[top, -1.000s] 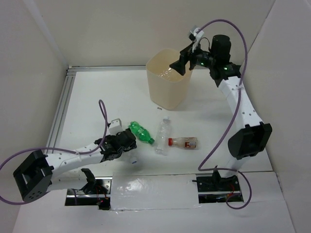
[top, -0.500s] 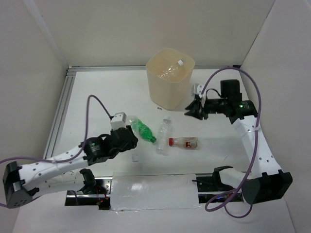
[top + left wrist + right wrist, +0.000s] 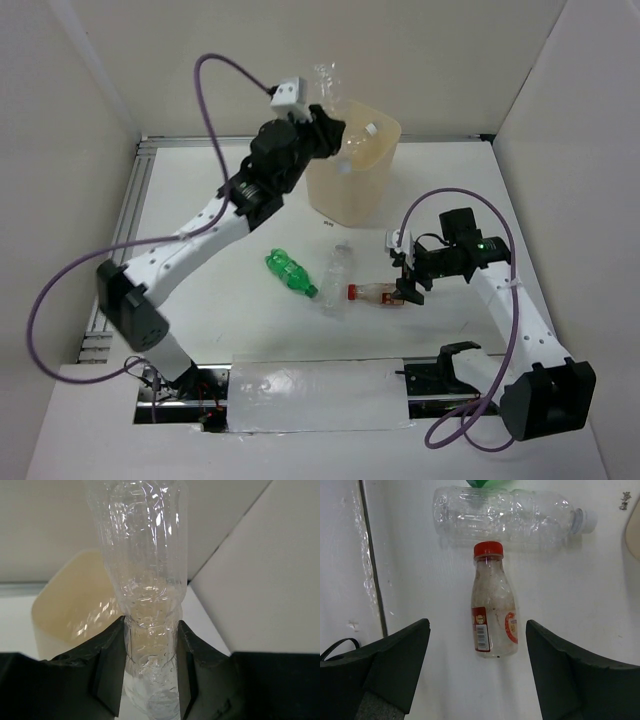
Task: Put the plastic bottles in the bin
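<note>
**Left arm holding a clear bottle by the bin; right jaws spread over the red-labelled one**

In the upper middle of the overhead view, the left gripper is clamping a clear bottle around its narrow waist. Its fingers are pressing in on both sides, and the bottle's body is sticking up past them. The bottle is hanging in the air by the upper-left corner of the bin, which is standing on the table. Whether the bottle is over the opening is not clear. Inside the bin, a white-capped bottle is lying near the rim.

Right of centre, the right gripper is hovering with its fingers well apart. They are straddling, without touching, a red-labelled bottle that is lying on the table. Its red cap is pointing at a second clear bottle, which is lying crosswise just beside it. A green bottle is lying left of that in the overhead view.
</note>
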Controlling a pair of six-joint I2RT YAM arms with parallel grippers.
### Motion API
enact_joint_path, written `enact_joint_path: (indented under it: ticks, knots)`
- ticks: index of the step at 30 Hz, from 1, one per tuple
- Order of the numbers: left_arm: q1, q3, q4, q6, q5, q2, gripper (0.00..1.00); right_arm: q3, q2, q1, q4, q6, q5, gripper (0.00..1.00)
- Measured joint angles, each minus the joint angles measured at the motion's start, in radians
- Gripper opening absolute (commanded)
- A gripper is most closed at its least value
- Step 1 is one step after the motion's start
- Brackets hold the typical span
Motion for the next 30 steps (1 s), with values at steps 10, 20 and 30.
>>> enact_joint_path:
  ticks: [10,20,30]
  knots:
    - [0.072,0.554,0.012,0.052,-0.054,0.526,0.46,-0.075,-0.074,0.0,0.099,0.103,0.056,0.9]
    - [0.084,0.597,-0.089,0.082,-0.047,0.604,0.9,-0.127,0.043,0.018,0.201,0.056,0.106,0.92]
    - [0.005,0.076,-0.075,0.125,-0.055,0.105,0.97,-0.168,0.296,0.139,0.326,0.004,0.207,0.89]
